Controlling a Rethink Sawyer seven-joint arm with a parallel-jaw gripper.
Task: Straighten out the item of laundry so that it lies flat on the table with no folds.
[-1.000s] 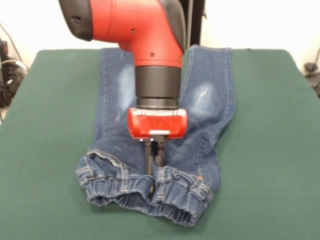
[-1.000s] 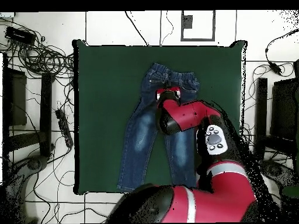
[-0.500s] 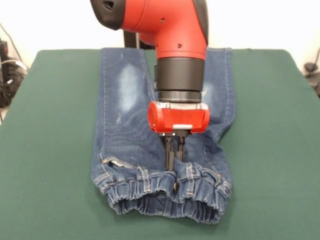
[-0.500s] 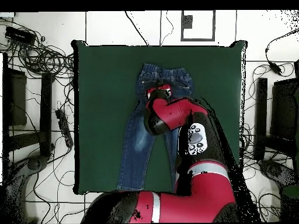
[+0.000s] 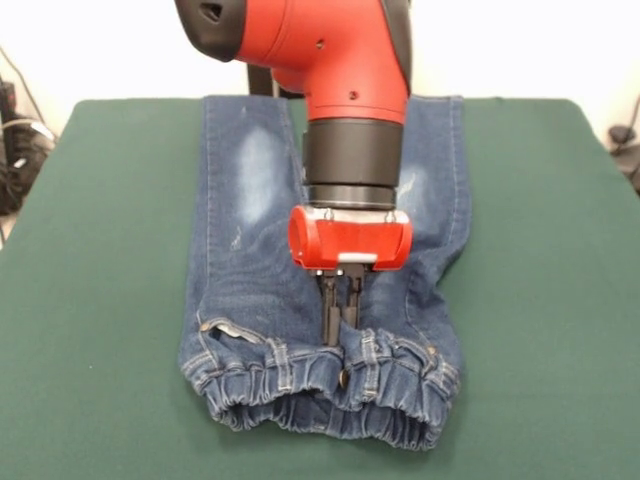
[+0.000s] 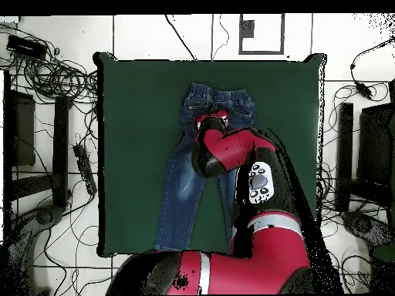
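The arm (image 5: 320,50) is glossy red with a black cylindrical wrist, a red end block, and thin black fingers (image 5: 330,310) (small screws dot the shell).

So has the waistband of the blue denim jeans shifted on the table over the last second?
Yes. In the front view the elastic waistband of the blue denim jeans slid rightward across the dark green felt table, and now sits straighter under the claw.

Jeans (image 5: 250,280): dark blue denim, marked with faded whitish patches on both thighs; tan stitching is seen along the gathered waistband. Desk (image 5: 100,300): covered in uniform dark green. Arm (image 5: 330,60): coloured red with a black collar, ending in a red block. Claw (image 5: 339,335): black. Floor (image 6: 139,35): white tiles, lined dark.
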